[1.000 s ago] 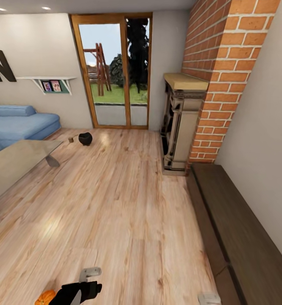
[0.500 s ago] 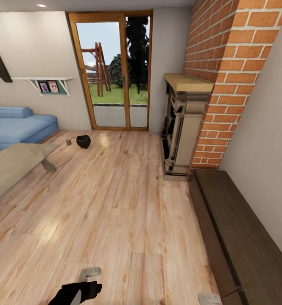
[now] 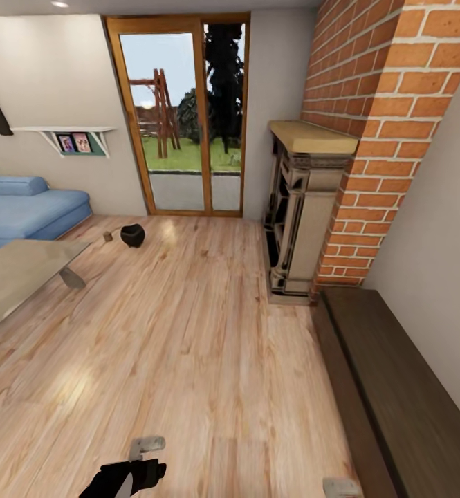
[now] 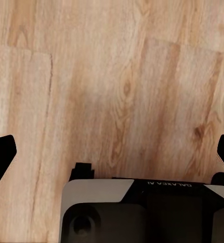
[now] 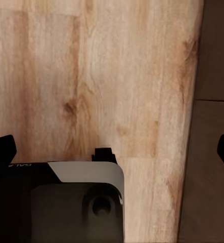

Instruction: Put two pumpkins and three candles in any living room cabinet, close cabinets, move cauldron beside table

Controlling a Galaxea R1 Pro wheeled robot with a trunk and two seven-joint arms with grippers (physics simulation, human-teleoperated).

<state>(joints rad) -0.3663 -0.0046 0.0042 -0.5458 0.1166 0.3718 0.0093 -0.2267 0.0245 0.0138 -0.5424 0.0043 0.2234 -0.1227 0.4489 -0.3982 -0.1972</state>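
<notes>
The black cauldron [image 3: 133, 236] sits on the wooden floor far ahead, near the glass door, a short way beyond the corner of the glossy table [image 3: 19, 273] at the left. A tiny stub [image 3: 108, 236] lies beside the cauldron, too small to name. The long dark brown cabinet [image 3: 396, 387] runs along the right wall, its fronts flush; its edge [image 5: 213, 131] also appears in the right wrist view. My left gripper [image 4: 112, 157] hangs open over bare floor, and my right gripper [image 5: 114, 151] is open as well, empty. The pumpkins and candles are out of view.
A brick chimney with a pale fireplace [image 3: 302, 207] stands beyond the cabinet's far end. A blue sofa [image 3: 22, 207] sits behind the table at the left. A wide stretch of wooden floor [image 3: 188, 346] lies between table and cabinet.
The camera has moved forward, so the whole picture has shifted. The orange pumpkin seen at the bottom left edge one second ago has slid out of view. Both arms keep their pose.
</notes>
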